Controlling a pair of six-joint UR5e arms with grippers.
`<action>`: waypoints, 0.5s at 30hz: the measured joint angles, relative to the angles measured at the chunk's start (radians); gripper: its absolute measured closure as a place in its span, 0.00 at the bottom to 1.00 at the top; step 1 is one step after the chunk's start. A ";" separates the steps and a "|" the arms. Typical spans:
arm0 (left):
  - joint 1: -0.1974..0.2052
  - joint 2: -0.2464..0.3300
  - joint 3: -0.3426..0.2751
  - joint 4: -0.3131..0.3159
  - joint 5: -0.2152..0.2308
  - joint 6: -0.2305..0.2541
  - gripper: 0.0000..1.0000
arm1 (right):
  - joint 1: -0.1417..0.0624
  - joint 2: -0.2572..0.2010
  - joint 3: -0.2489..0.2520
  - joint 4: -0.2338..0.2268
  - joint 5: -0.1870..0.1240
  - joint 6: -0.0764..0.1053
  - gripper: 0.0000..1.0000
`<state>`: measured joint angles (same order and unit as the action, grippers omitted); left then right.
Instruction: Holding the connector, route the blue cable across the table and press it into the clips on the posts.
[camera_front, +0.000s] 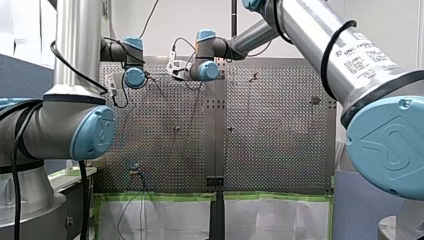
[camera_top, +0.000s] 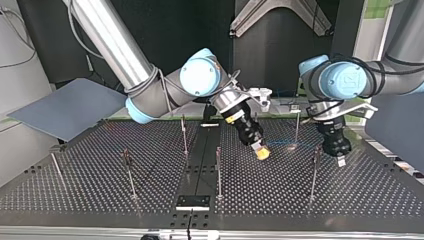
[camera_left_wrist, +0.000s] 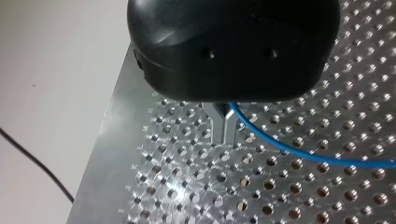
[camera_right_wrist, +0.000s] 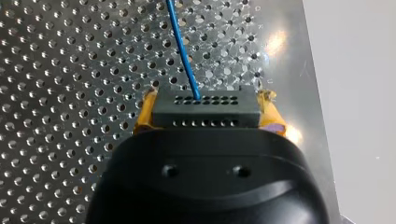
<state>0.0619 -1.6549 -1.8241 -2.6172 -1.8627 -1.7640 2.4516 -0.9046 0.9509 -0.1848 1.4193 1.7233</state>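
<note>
My right gripper (camera_right_wrist: 208, 105) has its yellow-padded fingers (camera_right_wrist: 145, 112) clamped on either side of the dark connector (camera_right_wrist: 208, 113). The blue cable (camera_right_wrist: 183, 56) leaves the connector's face and runs straight ahead of those fingers. I judge that hold to be the anchor, giving the line a fixed end to pull against. My left gripper (camera_left_wrist: 223, 135) has its metal fingers (camera_left_wrist: 215, 128) drawn narrow, almost together, tips well above the counter (camera_left_wrist: 289, 196). The cable comes out from between them near their roots and sweeps off to one side, so I read it as pinched there to steer the slack. Both grippers sit high, near each other, with thin posts (camera_top: 218, 170) standing beside and beyond them; the clips are too small to make out, and I see no cable seated on any post yet. The counter is shiny perforated metal, green tape along one edge, dark panels behind.
</note>
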 joint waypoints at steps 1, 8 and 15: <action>0.010 -0.006 0.002 0.010 0.011 -0.007 1.00 | -0.001 0.000 0.000 -0.001 0.000 0.000 1.00; 0.037 -0.047 0.016 0.049 0.070 -0.028 1.00 | -0.018 0.001 0.000 -0.004 0.000 -0.002 1.00; 0.044 -0.056 0.037 0.078 0.109 -0.058 1.00 | -0.030 0.002 -0.001 -0.005 -0.004 -0.004 1.00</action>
<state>0.1064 -1.7105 -1.7870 -2.5390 -1.7533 -1.8225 2.4214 -0.9024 0.9504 -0.1900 1.4156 1.7194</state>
